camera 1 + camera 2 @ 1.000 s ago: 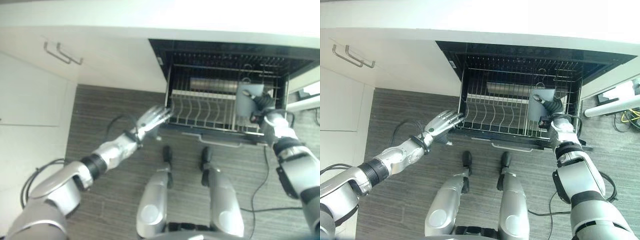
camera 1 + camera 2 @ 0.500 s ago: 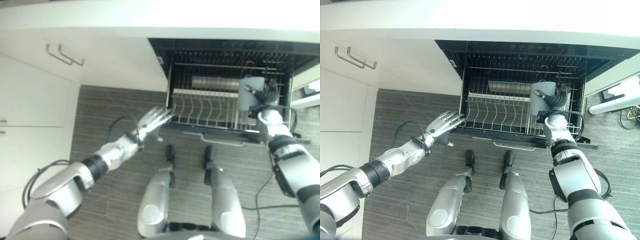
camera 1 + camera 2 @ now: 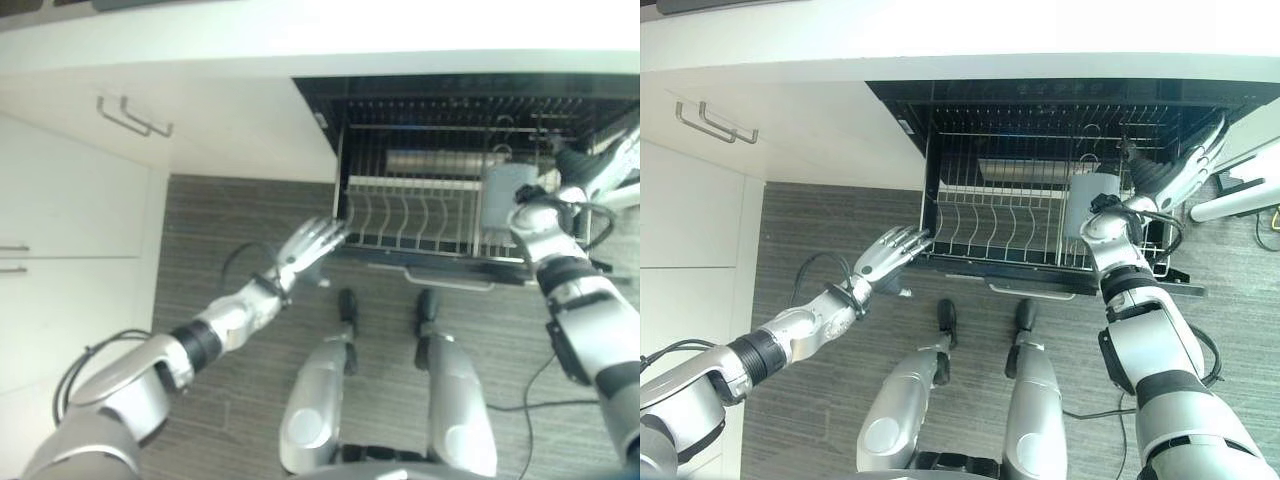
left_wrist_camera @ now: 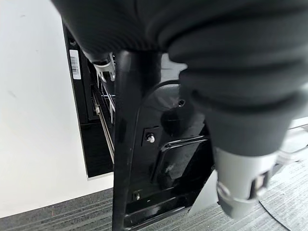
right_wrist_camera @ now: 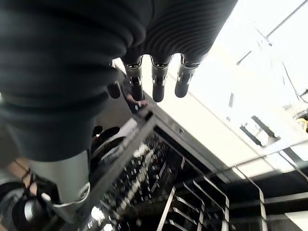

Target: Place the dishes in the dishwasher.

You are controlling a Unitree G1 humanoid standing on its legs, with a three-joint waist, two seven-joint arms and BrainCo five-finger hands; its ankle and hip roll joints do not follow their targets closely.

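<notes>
A kitchen with white cabinets and a grey wood-grain floor is seen from above; under a white countertop at 12 o'clock, a dishwasher stands open with its wire rack pulled out. A grey, cup-like dish stands in the rack at the 2 o'clock side, with only bare rack wires behind it. The loading step appears finished for this dish, as the right hand is seen just beside it with fingers spread straight and wide, holding nothing. The left hand is held at 9 o'clock of the rack, fingers relaxed and slightly curved, their tips at the rack's front corner; whether contact is made cannot be told. The next move would likely call for the right arm to be drawn clear of the rack wires and another dish fetched.
</notes>
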